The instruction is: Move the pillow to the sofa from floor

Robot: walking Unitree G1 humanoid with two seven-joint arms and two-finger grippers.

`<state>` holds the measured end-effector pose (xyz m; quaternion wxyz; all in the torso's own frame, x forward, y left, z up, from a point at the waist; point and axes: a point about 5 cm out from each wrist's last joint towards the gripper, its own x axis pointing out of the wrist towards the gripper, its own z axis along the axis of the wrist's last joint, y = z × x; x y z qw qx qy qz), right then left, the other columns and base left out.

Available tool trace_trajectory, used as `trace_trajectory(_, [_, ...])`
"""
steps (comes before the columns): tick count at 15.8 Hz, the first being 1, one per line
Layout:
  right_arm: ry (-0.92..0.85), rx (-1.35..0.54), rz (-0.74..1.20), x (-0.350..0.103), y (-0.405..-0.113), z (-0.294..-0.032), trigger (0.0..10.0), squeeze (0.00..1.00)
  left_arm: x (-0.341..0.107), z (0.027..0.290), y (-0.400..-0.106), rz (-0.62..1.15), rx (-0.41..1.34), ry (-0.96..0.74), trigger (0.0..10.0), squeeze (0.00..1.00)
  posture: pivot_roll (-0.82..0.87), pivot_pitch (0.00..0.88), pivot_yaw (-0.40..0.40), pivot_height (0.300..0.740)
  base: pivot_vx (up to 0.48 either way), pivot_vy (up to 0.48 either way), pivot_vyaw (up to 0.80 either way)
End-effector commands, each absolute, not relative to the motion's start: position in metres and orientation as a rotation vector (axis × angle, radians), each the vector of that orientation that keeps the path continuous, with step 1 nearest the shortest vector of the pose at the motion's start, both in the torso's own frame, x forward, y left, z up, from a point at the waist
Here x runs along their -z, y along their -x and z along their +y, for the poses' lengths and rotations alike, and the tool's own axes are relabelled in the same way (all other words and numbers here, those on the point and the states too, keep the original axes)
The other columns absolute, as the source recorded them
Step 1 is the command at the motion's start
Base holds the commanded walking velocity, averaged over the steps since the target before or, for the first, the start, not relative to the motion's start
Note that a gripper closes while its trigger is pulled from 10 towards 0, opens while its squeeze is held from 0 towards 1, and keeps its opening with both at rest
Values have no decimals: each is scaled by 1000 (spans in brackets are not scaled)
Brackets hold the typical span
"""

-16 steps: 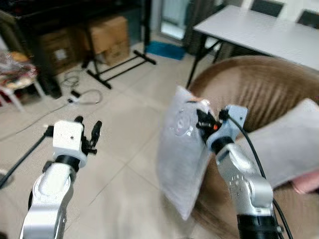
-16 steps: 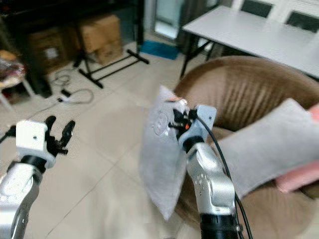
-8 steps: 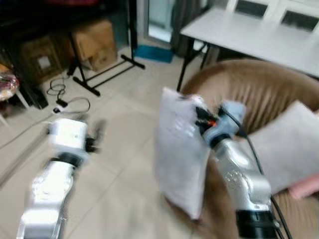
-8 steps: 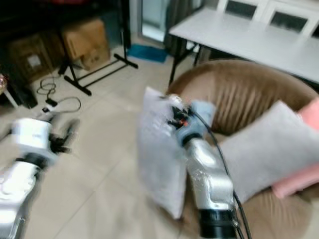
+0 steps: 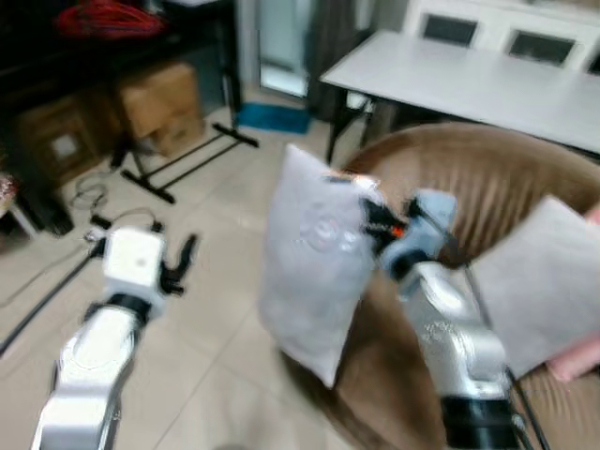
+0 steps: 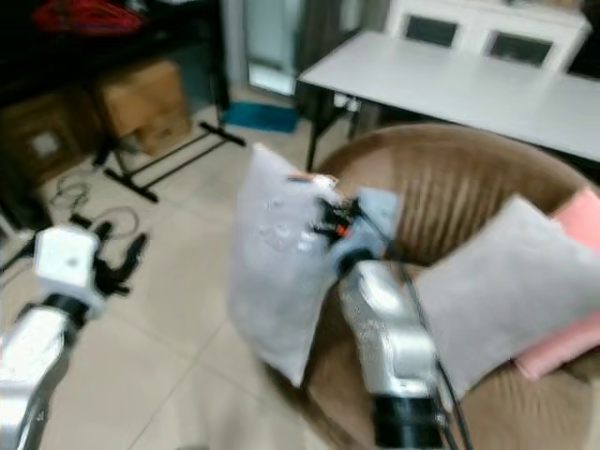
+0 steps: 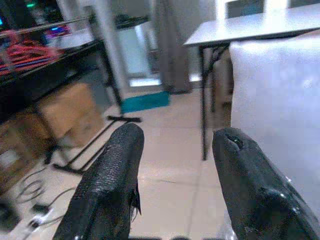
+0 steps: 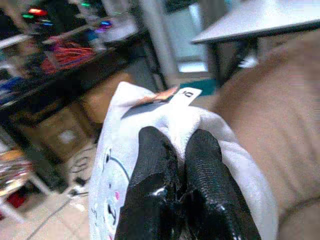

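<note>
A pale grey pillow (image 5: 314, 253) with a faint printed face hangs in the air, pinched by its top corner in my right gripper (image 5: 373, 223), which is shut on it; the right wrist view shows the black fingers (image 8: 155, 175) squeezing the white fabric (image 8: 125, 150). The pillow dangles just in front of the brown sofa's (image 5: 478, 169) curved rim, its lower corner above the tiled floor. My left gripper (image 5: 172, 251) is held out over the floor to the left, open with nothing between its fingers (image 7: 115, 180).
A grey cushion (image 5: 539, 281) and a pink one (image 6: 572, 281) lie on the sofa seat. A white table (image 5: 469, 80) stands behind the sofa. Cardboard boxes (image 5: 159, 98), a black stand's legs (image 5: 187, 155) and cables (image 5: 84, 197) lie at the far left.
The camera has shifted. The right gripper has carried the pillow higher and closer to the sofa rim, and the pillow has swung leftward. The left gripper stays open.
</note>
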<state>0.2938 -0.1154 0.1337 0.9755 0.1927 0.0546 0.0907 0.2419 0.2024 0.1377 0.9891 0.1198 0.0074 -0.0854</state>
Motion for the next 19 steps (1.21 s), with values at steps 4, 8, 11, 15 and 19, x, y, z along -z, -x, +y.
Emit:
trace_trajectory(4, [-406,-218,57,-148,-293,-109,10000,0,-137,205,-242,30,183,-250,10000,0,19,0,-27,740,279,0,-400])
trace_trajectory(8, [-407,-214,48,-148,-290,-109,10000,0,-135,204,-241,45,214,-259,10000,0,24,0,-27,740,260,0,-200])
trace_trajectory(11, [-405,-224,51,-148,-289,-107,10000,0,-134,205,-240,58,240,-273,10000,0,26,0,-30,740,81,0,0])
trace_trajectory(15, [-408,-222,55,-147,-287,-107,10000,0,-131,207,-238,75,255,-285,10000,0,29,0,-29,740,0,0,0])
trace_trajectory(19, [-414,-235,57,-147,-288,-104,10000,0,-130,206,-235,94,313,-305,10000,0,32,0,-29,740,0,0,0])
